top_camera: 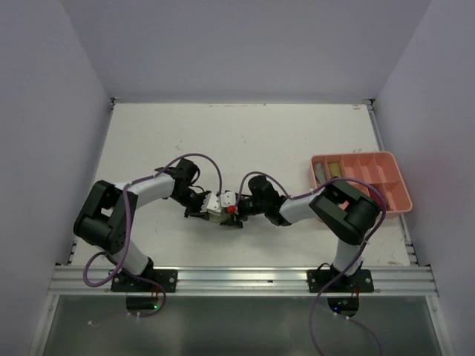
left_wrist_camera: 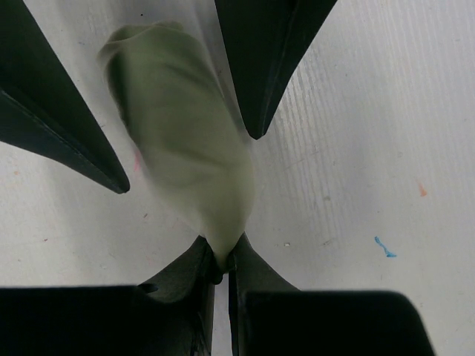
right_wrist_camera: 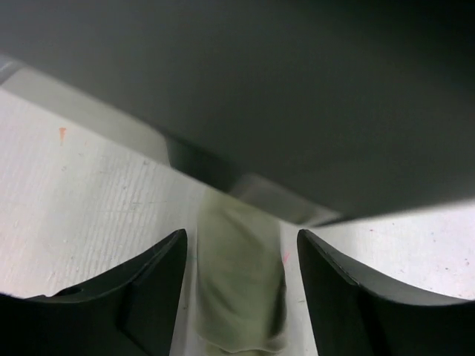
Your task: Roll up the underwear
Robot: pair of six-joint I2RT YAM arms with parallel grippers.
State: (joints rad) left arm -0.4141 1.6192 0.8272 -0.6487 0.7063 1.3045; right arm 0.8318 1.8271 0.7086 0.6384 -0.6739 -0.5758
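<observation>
A pale yellow-green underwear (left_wrist_camera: 185,141) lies as a small bundle on the white table between both grippers. My left gripper (left_wrist_camera: 220,263) is shut on its near tip. The bundle also shows in the right wrist view (right_wrist_camera: 241,285), between the open fingers (right_wrist_camera: 159,278) of my right gripper (right_wrist_camera: 241,297), which does not touch it. In the top view both grippers meet at the table's middle front, the left gripper (top_camera: 217,205) and the right gripper (top_camera: 236,209) close together; the cloth is mostly hidden there. No other garments on the table are in view.
A salmon-pink compartment tray (top_camera: 361,182) stands at the right edge with a grey roll (top_camera: 319,171) and an olive-tan roll (top_camera: 335,169) in its left compartments. White walls enclose the table on three sides.
</observation>
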